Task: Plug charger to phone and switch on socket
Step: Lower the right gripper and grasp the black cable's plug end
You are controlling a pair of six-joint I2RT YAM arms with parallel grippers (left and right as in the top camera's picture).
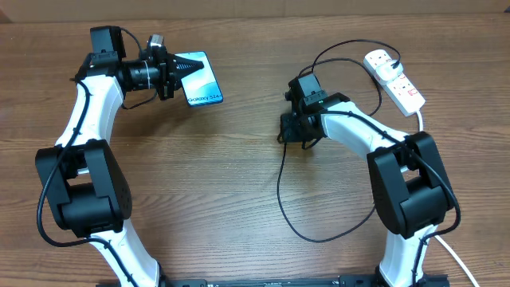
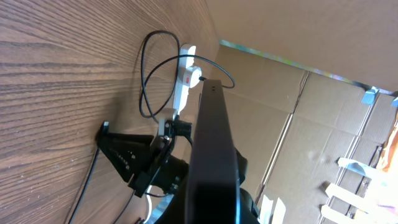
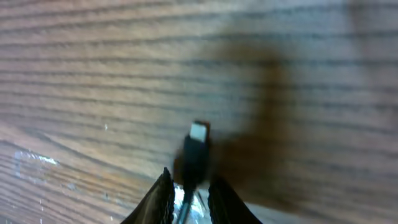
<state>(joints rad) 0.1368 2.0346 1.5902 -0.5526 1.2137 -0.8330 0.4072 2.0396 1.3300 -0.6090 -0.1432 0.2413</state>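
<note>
The phone, slim with a lit light-blue screen, is clamped at one end in the left gripper, at the worktop's far left. The right gripper is still part open around the black charger just behind its small connector, which juts out past the fingertips.

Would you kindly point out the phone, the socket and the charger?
phone (image 1: 203, 82): overhead view, lit screen.
socket (image 1: 401, 84): overhead view, white casing.
charger (image 3: 198, 132): right wrist view, connector tip.
</note>
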